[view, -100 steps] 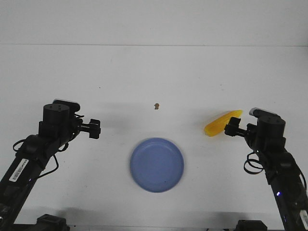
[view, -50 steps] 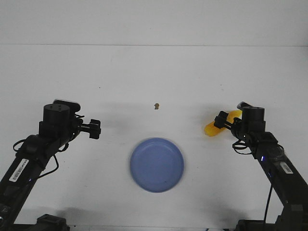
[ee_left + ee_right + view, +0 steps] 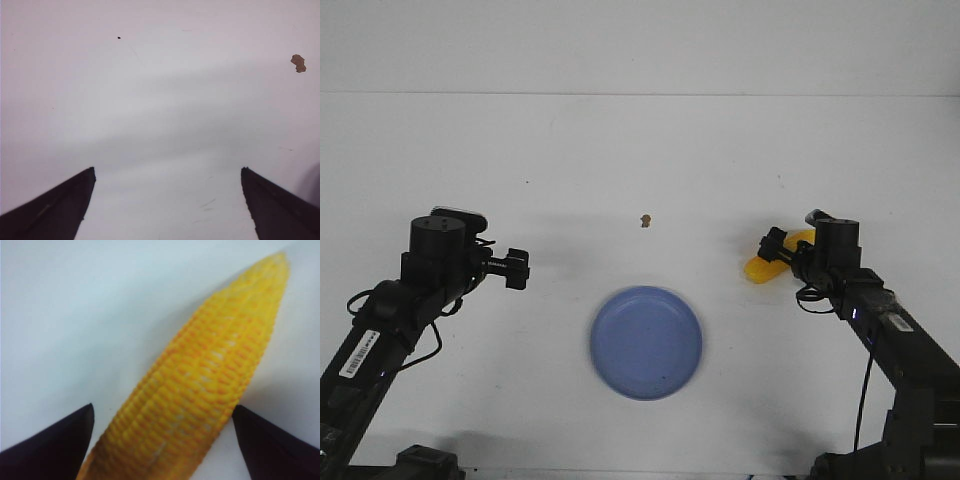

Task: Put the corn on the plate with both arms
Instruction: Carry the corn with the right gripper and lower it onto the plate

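Observation:
The yellow corn point(image 3: 762, 266) lies on the white table at the right, partly hidden by my right gripper point(image 3: 776, 250). In the right wrist view the corn point(image 3: 200, 390) lies between the two open black fingertips point(image 3: 65, 440), close to both; contact cannot be told. The blue plate point(image 3: 646, 342) sits at the front middle, empty. My left gripper point(image 3: 516, 268) is open and empty over bare table at the left, well apart from the plate; its fingertips point(image 3: 60, 205) show wide apart in the left wrist view.
A tiny brown speck point(image 3: 645, 220) lies on the table behind the plate; it also shows in the left wrist view point(image 3: 298, 63). The table's far edge meets the white wall at the back.
My right arm has moved forward and left, bringing its open gripper down around the corn. The left arm, the plate and the corn have not moved.

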Action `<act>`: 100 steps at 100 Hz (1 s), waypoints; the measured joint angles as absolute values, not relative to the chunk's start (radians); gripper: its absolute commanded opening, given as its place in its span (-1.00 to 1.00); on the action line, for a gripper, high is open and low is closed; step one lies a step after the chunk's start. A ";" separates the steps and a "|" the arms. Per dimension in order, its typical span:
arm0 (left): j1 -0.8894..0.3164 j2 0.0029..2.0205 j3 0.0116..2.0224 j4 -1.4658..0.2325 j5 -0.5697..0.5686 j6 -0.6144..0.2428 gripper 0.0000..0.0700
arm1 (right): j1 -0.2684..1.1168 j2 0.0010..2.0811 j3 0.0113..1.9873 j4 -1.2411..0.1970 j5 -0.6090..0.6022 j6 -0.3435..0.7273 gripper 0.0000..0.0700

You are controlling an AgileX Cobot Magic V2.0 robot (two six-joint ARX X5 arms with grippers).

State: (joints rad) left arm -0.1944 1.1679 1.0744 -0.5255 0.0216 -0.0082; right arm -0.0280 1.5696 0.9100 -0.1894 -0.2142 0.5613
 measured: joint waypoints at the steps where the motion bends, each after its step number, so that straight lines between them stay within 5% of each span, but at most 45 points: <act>1: -0.194 1.168 1.074 -0.525 0.022 -0.008 0.70 | -0.028 1.570 0.910 -0.189 -0.216 0.562 0.00; 7: -0.194 1.168 1.074 -0.525 0.022 -0.008 0.70 | -0.028 1.570 0.910 -0.189 -0.224 0.566 -0.54; 12: -0.194 1.168 1.074 -0.525 0.022 -0.008 0.70 | -0.028 1.570 0.910 -0.182 -0.245 0.566 -0.70; 38: -0.194 1.168 1.074 -0.532 0.022 -0.008 0.70 | -0.020 1.548 0.910 -0.144 -0.423 0.557 -0.58; 55: -0.194 1.168 1.074 -0.532 0.022 -0.008 0.70 | 0.081 1.389 0.910 -0.228 -0.431 0.516 -0.48; 80: -0.194 1.168 1.074 -0.532 0.022 -0.008 0.70 | 0.413 1.289 0.915 -0.456 -0.300 0.432 -0.42; 100: -0.194 1.168 1.074 -0.532 0.022 -0.008 0.70 | 0.626 1.339 0.913 -0.459 -0.191 0.419 -0.25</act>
